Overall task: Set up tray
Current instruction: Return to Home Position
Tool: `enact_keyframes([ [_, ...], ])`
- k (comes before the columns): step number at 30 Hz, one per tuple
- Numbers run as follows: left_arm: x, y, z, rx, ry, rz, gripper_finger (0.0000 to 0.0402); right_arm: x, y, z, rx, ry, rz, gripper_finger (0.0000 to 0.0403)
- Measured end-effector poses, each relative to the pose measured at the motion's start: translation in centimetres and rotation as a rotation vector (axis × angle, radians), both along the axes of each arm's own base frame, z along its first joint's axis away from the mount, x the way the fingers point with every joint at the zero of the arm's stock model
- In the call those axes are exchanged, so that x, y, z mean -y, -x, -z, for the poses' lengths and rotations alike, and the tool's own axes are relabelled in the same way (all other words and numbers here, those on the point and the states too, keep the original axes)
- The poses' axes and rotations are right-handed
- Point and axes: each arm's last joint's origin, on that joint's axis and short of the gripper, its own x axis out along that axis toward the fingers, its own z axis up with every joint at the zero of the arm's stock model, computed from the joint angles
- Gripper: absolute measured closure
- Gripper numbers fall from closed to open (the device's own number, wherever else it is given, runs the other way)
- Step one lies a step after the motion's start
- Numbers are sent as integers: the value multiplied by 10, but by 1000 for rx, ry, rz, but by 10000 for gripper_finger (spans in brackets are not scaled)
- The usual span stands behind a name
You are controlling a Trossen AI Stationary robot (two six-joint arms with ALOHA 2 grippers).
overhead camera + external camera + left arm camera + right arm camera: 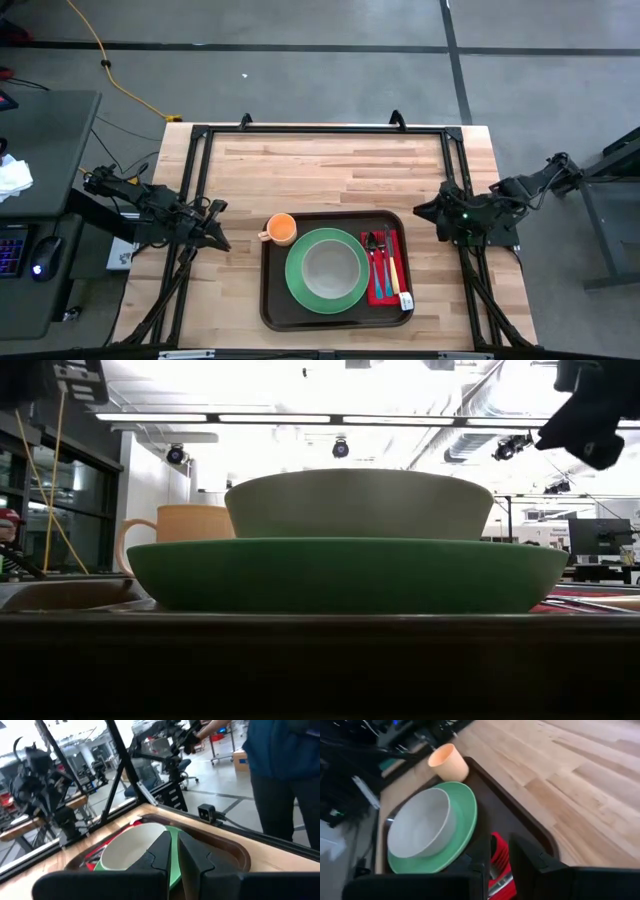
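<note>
**A:** Where does the tray lie?

**B:** It lies flat on the wooden table, between the two grippers. Seen from the left gripper, it is to the right, near but apart. The fingertips point toward its left rim and do not reach it. Seen from the right gripper, it is to the left, and one tray corner is just beside that gripper's tip. Only the left gripper is alongside the end of the tray where the mug stands.

**A:** What does the tray carry?

**B:** In the middle is a green plate with a pale bowl on it. An orange mug stands in the corner nearest the left gripper, very close to the plate. I cannot tell if they touch. On the right gripper's side lies a red napkin. Two blue-handled pieces of cutlery and a yellow knife lie on it side by side. The knife is the outermost, on the right.

**A:** Do the grippers hold something?

**B:** No, both are empty. The left gripper's fingers are almost together, with only a thin slit between them. The right gripper's fingers have a narrow gap, and the napkin shows through it in the right wrist view. In the low view the right gripper hangs high above the plate's rim.

**A:** Is there something beyond the table?

**B:** A person in a blue top and dark trousers stands there, seen in the left wrist view.
</note>
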Motion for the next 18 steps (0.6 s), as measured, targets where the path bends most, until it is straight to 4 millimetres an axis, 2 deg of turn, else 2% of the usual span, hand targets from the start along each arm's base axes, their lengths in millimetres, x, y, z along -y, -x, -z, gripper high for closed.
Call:
enact_keyframes([
  [7,1,0,-3,52,-22,21,339,6,13,22,122,-47,-20,359],
  [11,1,0,-7,127,-61,22,339,9,19,26,193,-25,-24,358],
  [18,2,-3,4,110,-64,19,339,14,28,25,244,20,-21,361],
])
